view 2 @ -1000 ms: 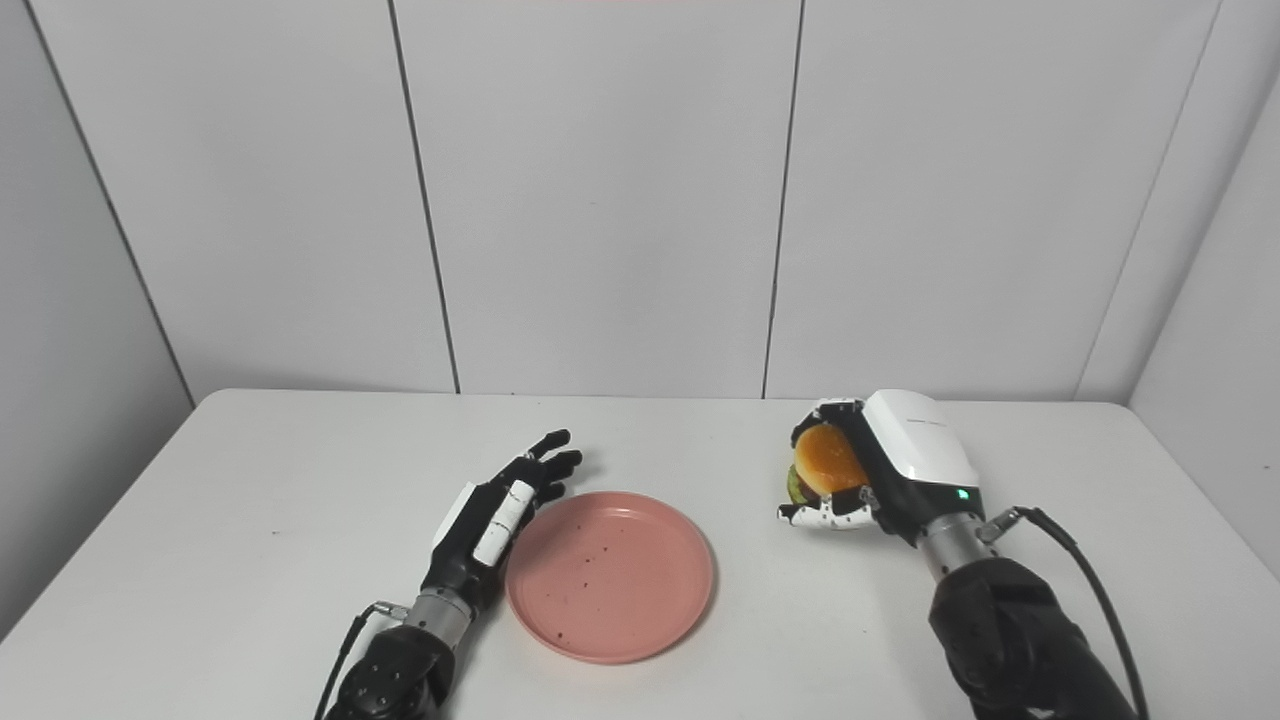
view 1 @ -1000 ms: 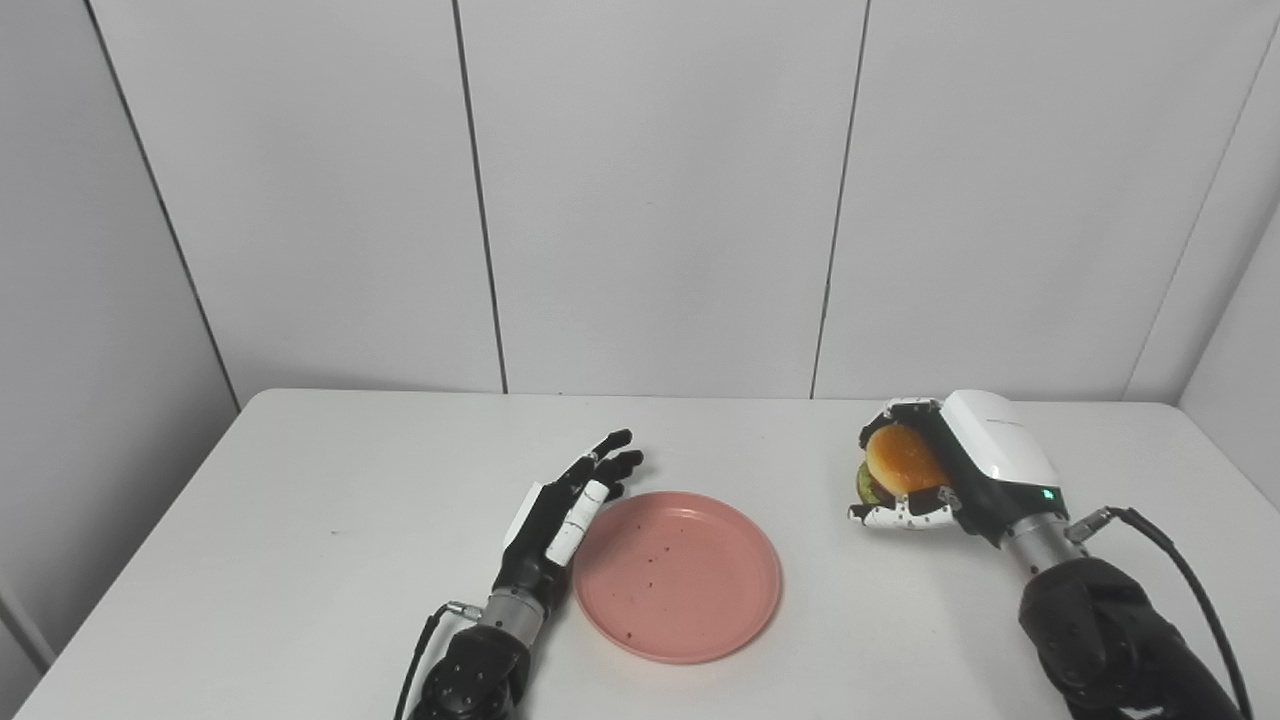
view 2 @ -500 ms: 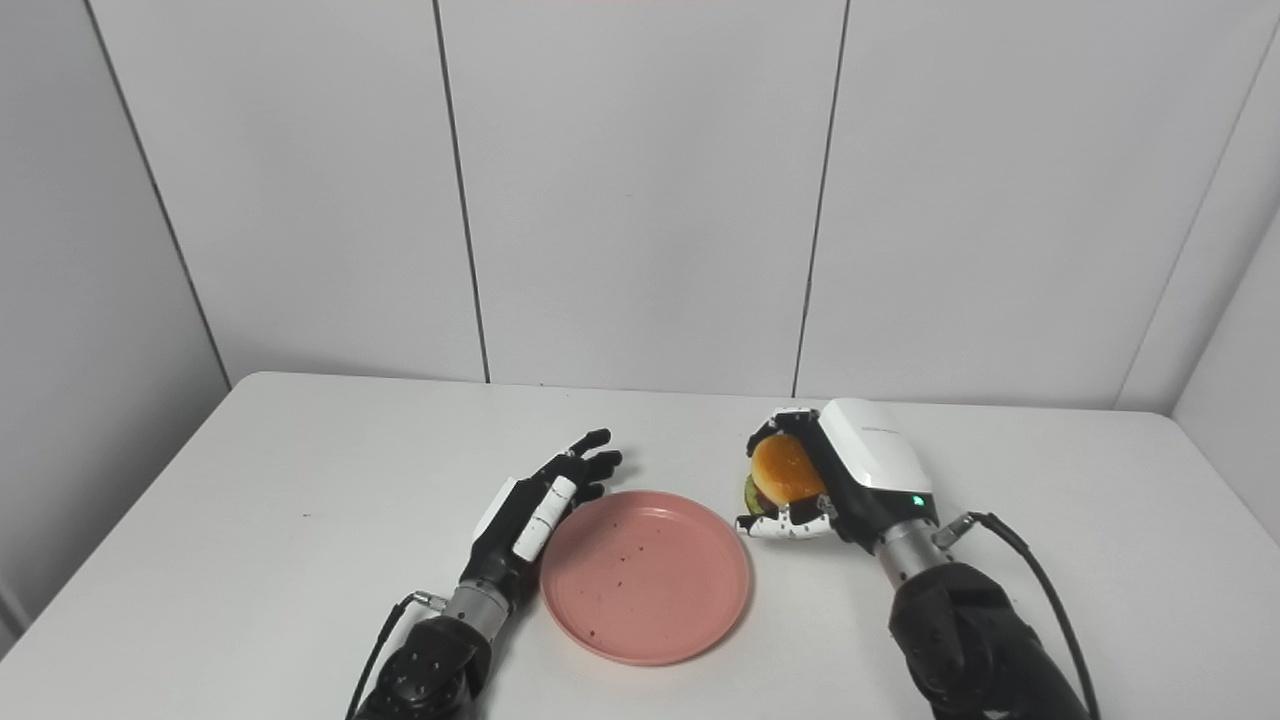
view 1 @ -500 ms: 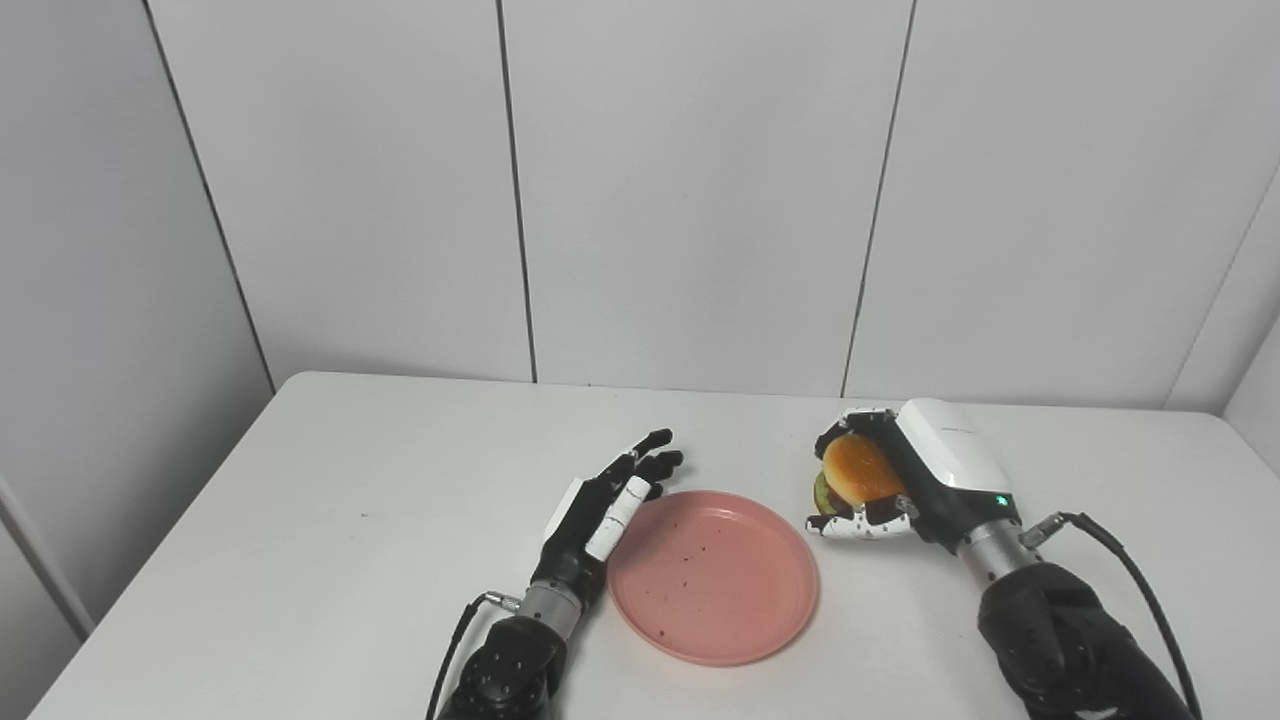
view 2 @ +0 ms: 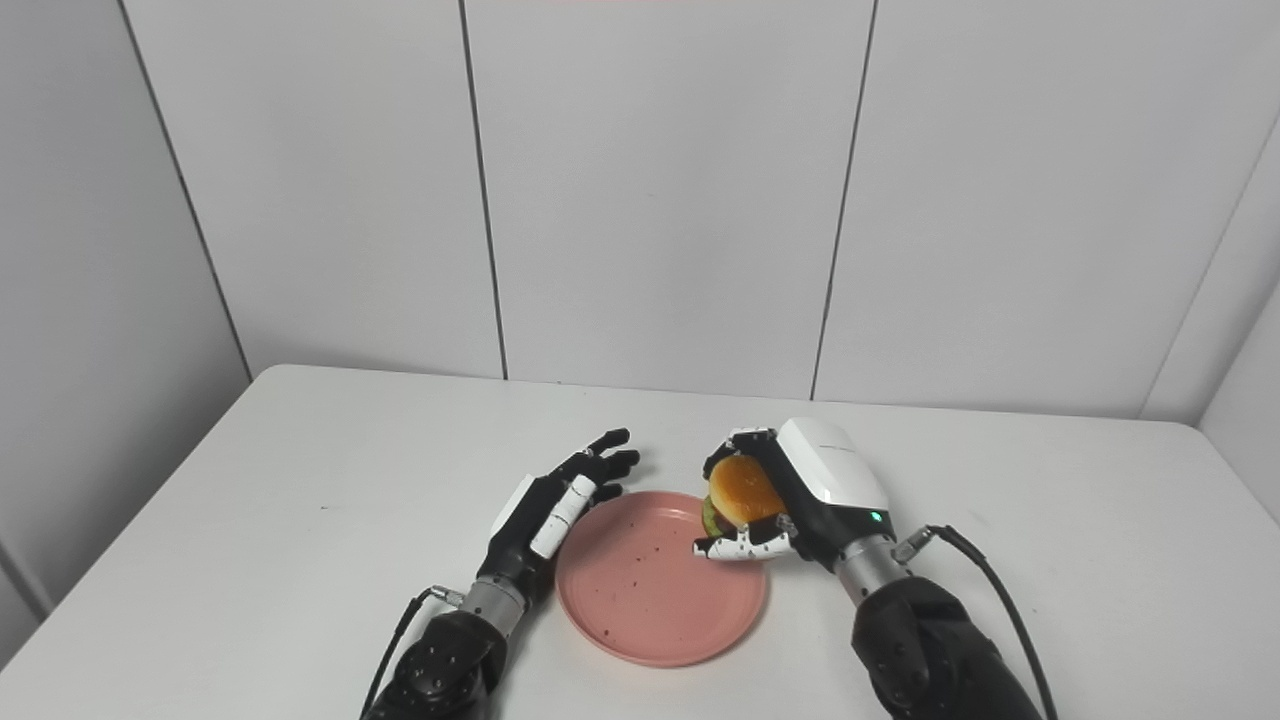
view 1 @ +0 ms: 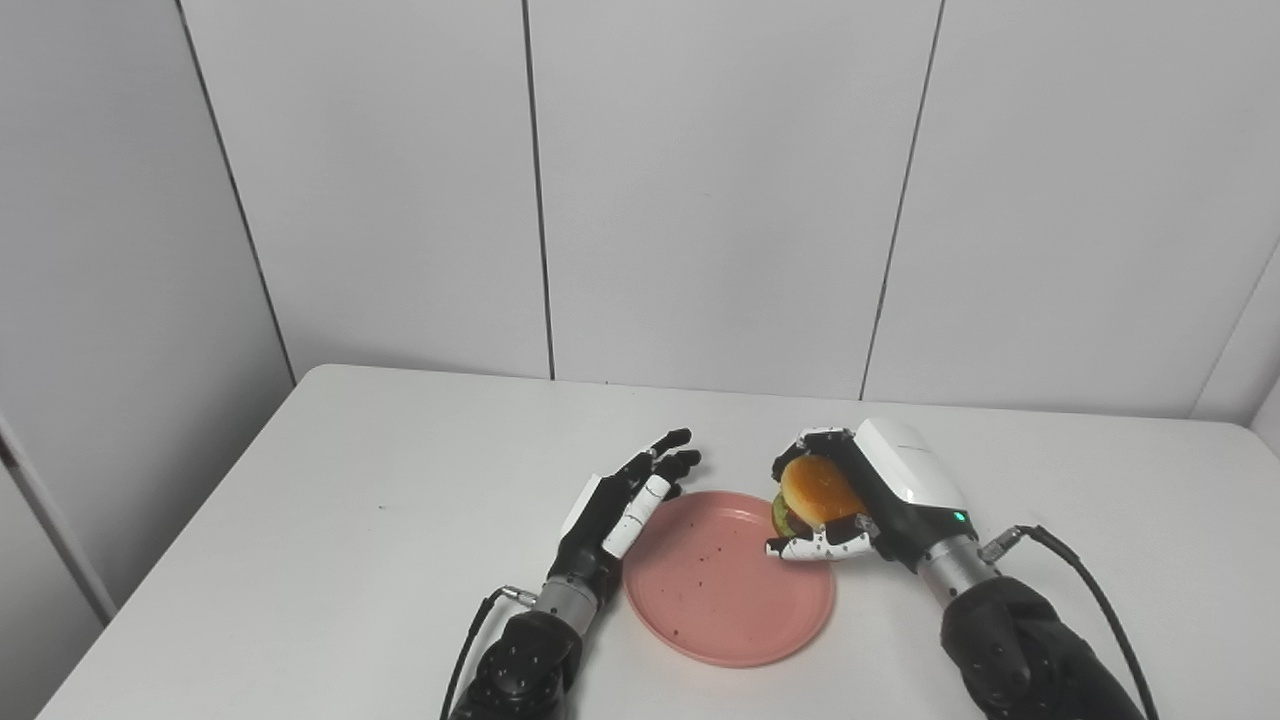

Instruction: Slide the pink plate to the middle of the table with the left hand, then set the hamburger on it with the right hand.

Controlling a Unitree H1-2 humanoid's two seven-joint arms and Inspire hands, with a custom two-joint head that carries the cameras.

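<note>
Left eye view shows the right hand (view 1: pixel 850 495) closed around the hamburger (view 1: pixel 815 492), fingers wrapped over the bun and thumb underneath, holding it above the right edge of the pink plate (view 1: pixel 728 590); the plate's middle lies to the left of the burger and toward the robot, so I judge the coming move to be a short carry leftward and down before the fingers let go. The burger sits tilted in the grasp, bun top facing up and right toward the palm; it looks likely to need levelling so it lands flat. The left hand (view 1: pixel 625 500) rests just beside the plate's left rim, fingers stretched out and apart, holding nothing; whether it touches the rim is unclear. The right hand is plainly the nearer 1 to the burger's target. The plate lies roughly central on the white table (view 1: pixel 330 520), bare apart from a few dark specks on the plate; behind stands a plain panelled grey wall (view 1: pixel 700 180).
</note>
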